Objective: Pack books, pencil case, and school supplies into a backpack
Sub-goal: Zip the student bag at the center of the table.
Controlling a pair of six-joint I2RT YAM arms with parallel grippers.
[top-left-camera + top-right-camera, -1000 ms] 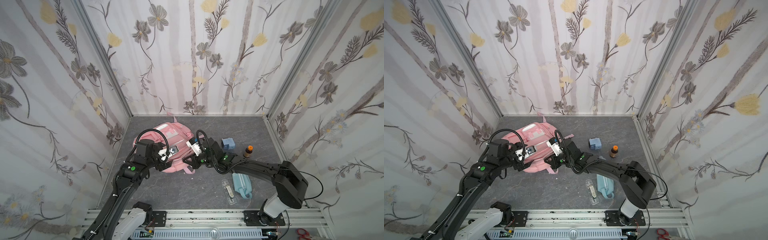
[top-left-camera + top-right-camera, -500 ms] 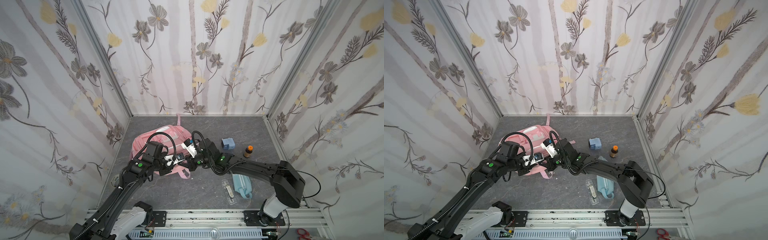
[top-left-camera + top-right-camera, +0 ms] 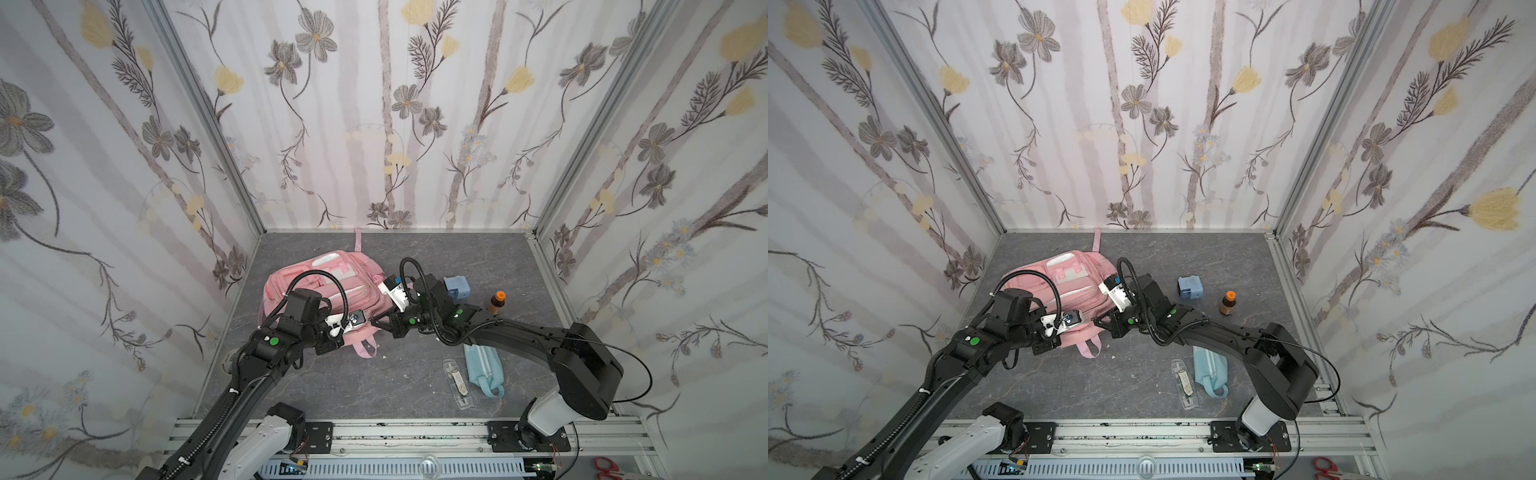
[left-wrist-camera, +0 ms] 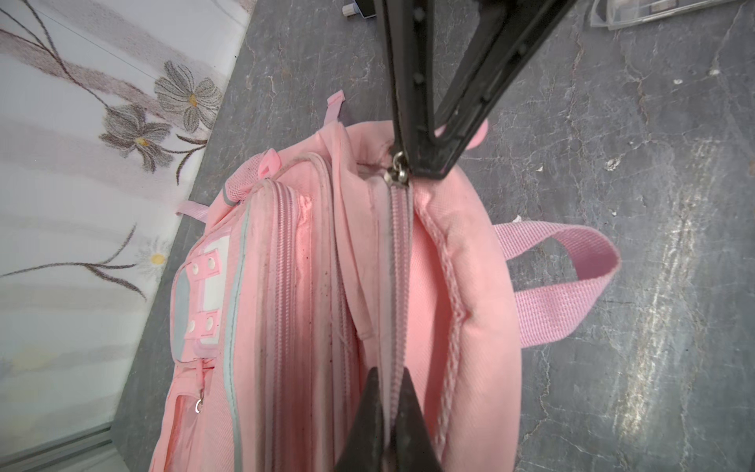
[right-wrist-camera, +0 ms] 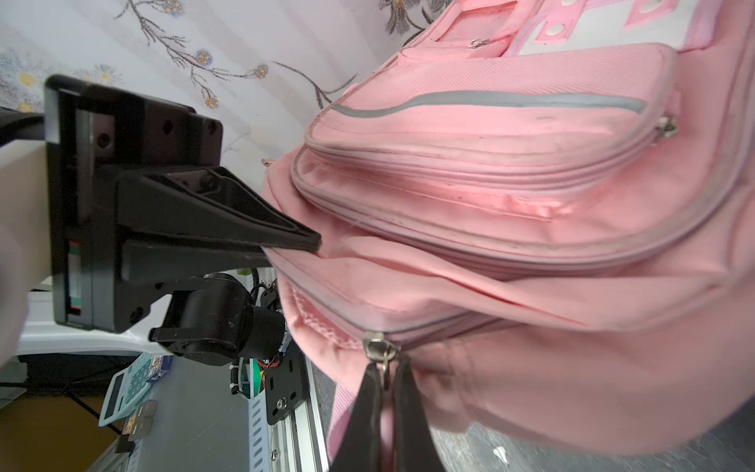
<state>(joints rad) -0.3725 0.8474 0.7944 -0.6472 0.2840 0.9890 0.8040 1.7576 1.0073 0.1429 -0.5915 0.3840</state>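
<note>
Left wrist view first: the left gripper [image 4: 390, 408] is pinched fully closed on the zip track [image 4: 398, 265] of the pink backpack [image 4: 470, 286]. At the far end of that stretch the right gripper [image 4: 423, 169] is closed down on the metal zip pull [image 4: 398, 169]. The run of zip between them looks open to me. The right wrist view shows the same thing from the other side, with the right jaws nipped together on the pull tab and the left fingers clamped on the bag's edge fabric. In both top views the bag lies on the grey tabletop [image 3: 332, 395] toward the back left, both arms meeting at its near edge. The pencil case [image 3: 484, 370] and the clear plastic case [image 3: 457, 380] are well apart from it at the front right, the pale-blue gadget [image 3: 456, 287] and a brown bottle [image 3: 496, 302] further back. Can't spot the books or tape anywhere. So I'd say we're at the unzip-the-main-compartment step. Next, the right needs to drag the pull along the track while the left holds the fabric taut.
</note>
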